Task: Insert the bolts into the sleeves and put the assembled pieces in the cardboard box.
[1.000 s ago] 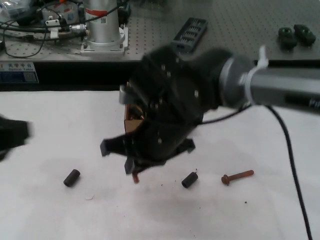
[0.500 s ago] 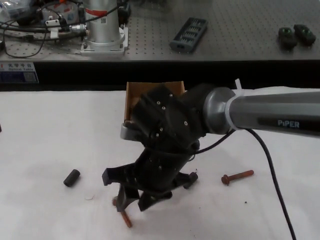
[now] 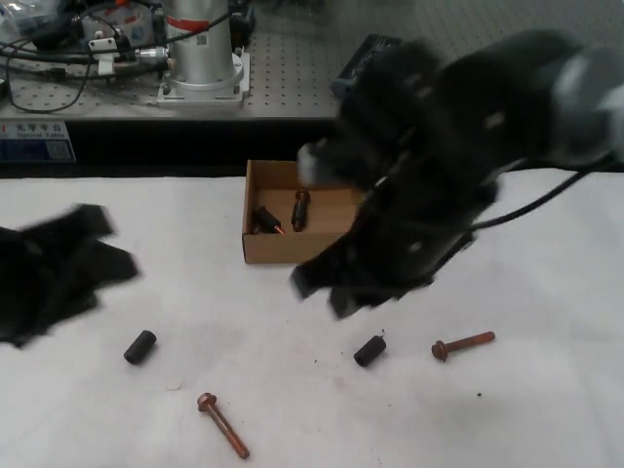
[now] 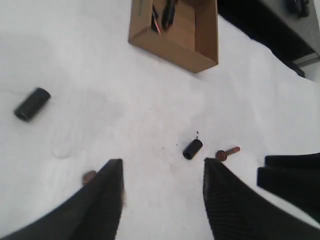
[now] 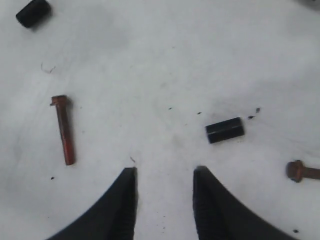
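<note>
Right gripper [image 5: 162, 172] hangs over the cloth [image 3: 546, 409], fingers spread and empty; 1 sleeve [image 5: 224, 129] and 1 bolt [image 5: 63, 131] lie beneath it, untouched. Left gripper [image 4: 162, 167] is likewise spread, empty. 2 assembled pieces [image 3: 300, 208] sit inside the cardboard box [image 3: 292, 250]

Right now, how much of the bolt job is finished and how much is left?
Done: two assembled pieces appear to lie in the cardboard box. In hand: nothing, as both pairs of jaws stand open and empty. Left: two loose bolts and two loose sleeves on the white cloth need joining and boxing, so about half remains.
</note>
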`<state>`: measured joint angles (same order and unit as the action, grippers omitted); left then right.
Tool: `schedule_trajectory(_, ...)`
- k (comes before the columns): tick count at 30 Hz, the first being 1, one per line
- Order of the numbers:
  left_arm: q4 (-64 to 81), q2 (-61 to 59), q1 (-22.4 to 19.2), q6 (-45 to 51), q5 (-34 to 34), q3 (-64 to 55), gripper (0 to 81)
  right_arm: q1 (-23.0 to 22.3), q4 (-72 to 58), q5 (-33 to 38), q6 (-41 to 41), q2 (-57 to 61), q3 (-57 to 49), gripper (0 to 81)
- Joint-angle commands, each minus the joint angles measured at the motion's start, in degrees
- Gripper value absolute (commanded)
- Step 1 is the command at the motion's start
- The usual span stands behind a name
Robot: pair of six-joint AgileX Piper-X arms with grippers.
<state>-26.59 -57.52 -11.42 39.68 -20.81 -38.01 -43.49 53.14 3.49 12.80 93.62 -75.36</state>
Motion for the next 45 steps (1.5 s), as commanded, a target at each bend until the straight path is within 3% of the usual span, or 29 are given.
schedule_trajectory(1, 5.88, -8.18, -9.43, 10.61, 2.78, -0.57, 37.5, 1.19, -0.87, -0.42, -0.81, -1.97, 1.66, 27.6)
schedule_trajectory(7, 6.77, -19.3, -15.04, 21.82, 3.45, -0.79, 37.5, 3.75, -1.69, -0.42, -0.81, -6.7, 10.26, 27.6)
schedule_trajectory(12, 6.01, -25.86, -15.75, 27.49, 3.57, -1.1, 37.5, 4.68, -3.68, -0.42, 0.49, -10.22, 18.9, 27.6)
schedule_trajectory(22, 0.07, -34.16, -15.75, 24.78, 7.84, -8.39, 37.5, 4.68, -7.78, 0.09, 6.16, -18.39, 31.16, 27.6)
schedule_trajectory(34, -9.11, -38.95, -15.75, 19.04, 12.71, -13.32, 37.5, 4.68, -9.09, 0.45, 8.19, -22.9, 32.35, 27.6)
schedule_trajectory(42, -12.07, -42.05, -15.75, 19.94, 11.26, -13.32, 37.4, 4.68, -8.92, 1.36, 8.32, -22.9, 32.35, 27.6)
schedule_trajectory(45, -12.07, -43.39, -15.75, 21.94, 8.5, -13.32, 31.6, 4.68, -9.31, 1.35, 9.04, -22.9, 32.35, 27.6)
